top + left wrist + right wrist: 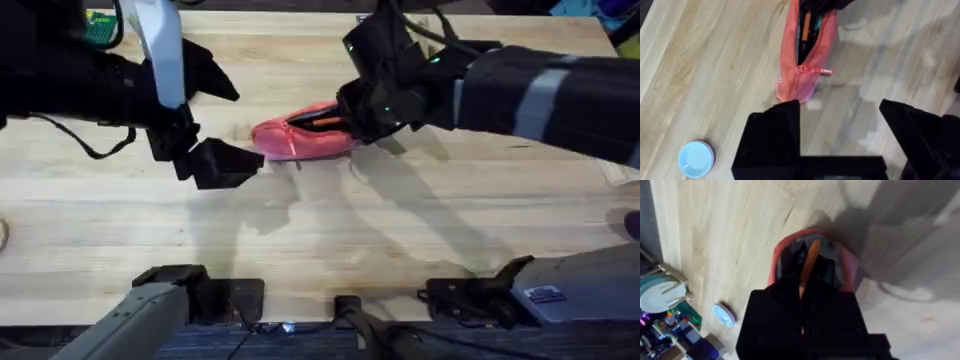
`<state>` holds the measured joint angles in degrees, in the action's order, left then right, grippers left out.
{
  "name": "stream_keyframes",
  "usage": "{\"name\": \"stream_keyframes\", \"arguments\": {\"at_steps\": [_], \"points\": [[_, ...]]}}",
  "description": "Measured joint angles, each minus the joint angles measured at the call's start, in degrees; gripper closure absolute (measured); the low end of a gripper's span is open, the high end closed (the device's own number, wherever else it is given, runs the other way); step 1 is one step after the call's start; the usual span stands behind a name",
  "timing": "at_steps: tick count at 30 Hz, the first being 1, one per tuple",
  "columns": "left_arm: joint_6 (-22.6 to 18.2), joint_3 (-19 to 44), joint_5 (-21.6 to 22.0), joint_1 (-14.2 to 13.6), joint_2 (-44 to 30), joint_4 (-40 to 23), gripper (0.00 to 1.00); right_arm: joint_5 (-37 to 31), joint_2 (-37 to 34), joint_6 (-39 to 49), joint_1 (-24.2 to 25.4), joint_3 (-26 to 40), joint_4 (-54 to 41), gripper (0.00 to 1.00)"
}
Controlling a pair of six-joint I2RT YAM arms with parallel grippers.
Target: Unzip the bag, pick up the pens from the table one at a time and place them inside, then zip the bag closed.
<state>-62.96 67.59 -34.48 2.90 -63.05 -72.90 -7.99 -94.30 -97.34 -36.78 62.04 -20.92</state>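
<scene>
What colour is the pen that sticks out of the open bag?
Orange; the pen shows best in the right wrist view.

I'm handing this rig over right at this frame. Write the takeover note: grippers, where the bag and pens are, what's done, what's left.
Left gripper: open, holding nothing, hovering over the table just short of the bag's zipper-pull end.
Right gripper: at the bag's open mouth, with the orange pen between its fingers; whether it grips the pen I cannot tell.
Bag: pink, unzipped, lying mid-table; zipper pull near the closed end.
Done: unzipping; orange pen going in.
Unclear: the second pen's whereabouts.
Left: release the pen, confirm the other one, zip the bag closed.
</scene>
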Motion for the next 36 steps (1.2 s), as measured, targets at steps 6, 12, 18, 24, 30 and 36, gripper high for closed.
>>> {"name": "stream_keyframes", "arguments": {"at_steps": [6, 12, 18, 24, 30, 36], "points": [[0.0, 0.0, 0.0, 0.0, 0.0, 0.0, 0.007, 0.0, -2.5, 0.0, -2.0, 0.0, 5.9, 0.97], [0.0, 0.0, 0.0, 0.0, 0.0, 0.0, 0.007, -0.2, -3.9, -0.2, -3.7, 0.0, 7.2, 0.97], [0.0, 0.0, 0.0, 0.0, 0.0, 0.0, 0.007, -0.2, -4.0, -0.4, -4.4, 0.1, 7.6, 0.798], [0.0, 0.0, 0.0, 0.0, 0.0, 0.0, 0.007, -0.2, -3.8, -0.5, -4.5, 2.2, 9.5, 0.033], [0.0, 0.0, 0.0, 0.0, 0.0, 0.0, 0.007, 0.0, -3.7, -0.4, -4.7, 2.4, 9.2, 0.004], [0.0, 0.0, 0.0, 0.0, 0.0, 0.0, 0.007, 0.8, -2.9, 2.9, -4.7, 2.4, 8.6, 0.004]]}}
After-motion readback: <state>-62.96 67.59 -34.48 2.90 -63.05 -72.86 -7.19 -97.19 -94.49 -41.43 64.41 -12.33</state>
